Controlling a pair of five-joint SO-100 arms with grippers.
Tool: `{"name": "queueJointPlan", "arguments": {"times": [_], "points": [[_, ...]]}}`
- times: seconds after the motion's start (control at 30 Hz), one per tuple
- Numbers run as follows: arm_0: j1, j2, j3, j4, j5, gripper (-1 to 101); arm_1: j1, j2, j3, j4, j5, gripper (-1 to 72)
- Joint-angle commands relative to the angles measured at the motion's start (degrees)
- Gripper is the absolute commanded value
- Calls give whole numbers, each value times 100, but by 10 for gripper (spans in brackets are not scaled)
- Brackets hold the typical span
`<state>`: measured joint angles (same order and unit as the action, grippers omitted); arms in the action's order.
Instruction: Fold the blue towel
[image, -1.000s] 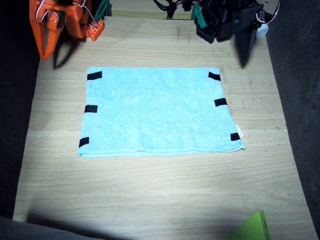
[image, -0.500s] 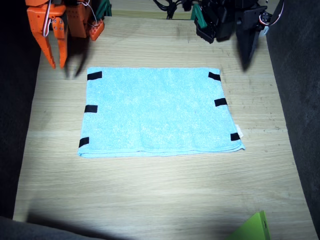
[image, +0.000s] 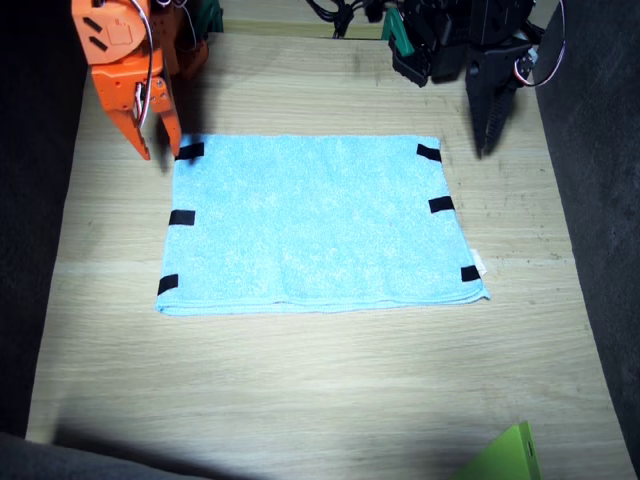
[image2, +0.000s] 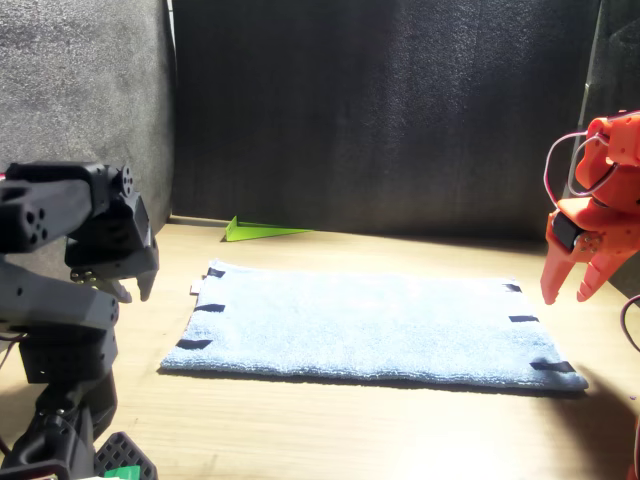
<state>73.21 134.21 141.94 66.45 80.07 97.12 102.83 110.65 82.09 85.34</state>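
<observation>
The blue towel (image: 320, 225) lies flat and spread on the wooden table, with black tape strips along its two short edges and a small white tag (image: 480, 264) at one corner. My orange right gripper (image: 160, 152) hangs open, fingers pointing down, just above and beside the towel's far corner. My black left gripper (image: 484, 145) points down a little outside the opposite far corner; its dark jaws merge and the gap is unclear. In the front view the towel (image2: 370, 325) lies between the right gripper (image2: 567, 293) and the left gripper (image2: 137, 290); neither touches it.
A lime-green object corner (image: 510, 455) sticks into view at the near table edge and shows again, as the same green corner (image2: 262, 231), beyond the towel. Bare wooden table (image: 320, 390) surrounds the towel. Dark walls flank the table.
The right gripper has opened and come down and inward from the table's far corner to the towel's corner. The left gripper has lowered slightly towards its corner. The towel has not moved.
</observation>
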Motion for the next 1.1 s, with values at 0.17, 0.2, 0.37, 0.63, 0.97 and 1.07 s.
{"name": "queueJointPlan", "arguments": {"times": [0.17, 0.2, 0.37, 0.63, 0.97, 1.07], "points": [[70, 185, 44, 62, 0, 107, 105, 264, 993, -984, 176, 266], [70, 167, 35, 62, 0, 108, 123, 272, 1099, -1063, 185, 267], [79, 18, -35, 35, -35, 112, 211, 343, 1485, -1371, 193, 271], [79, -97, -79, 18, -35, 114, 369, 299, 1652, -1547, 255, 275], [88, -62, -18, 0, -9, 116, 299, 571, 1846, -1635, 290, 272], [88, -53, -9, -9, -9, 117, 229, 1160, 2153, -1749, 343, 267]]}}
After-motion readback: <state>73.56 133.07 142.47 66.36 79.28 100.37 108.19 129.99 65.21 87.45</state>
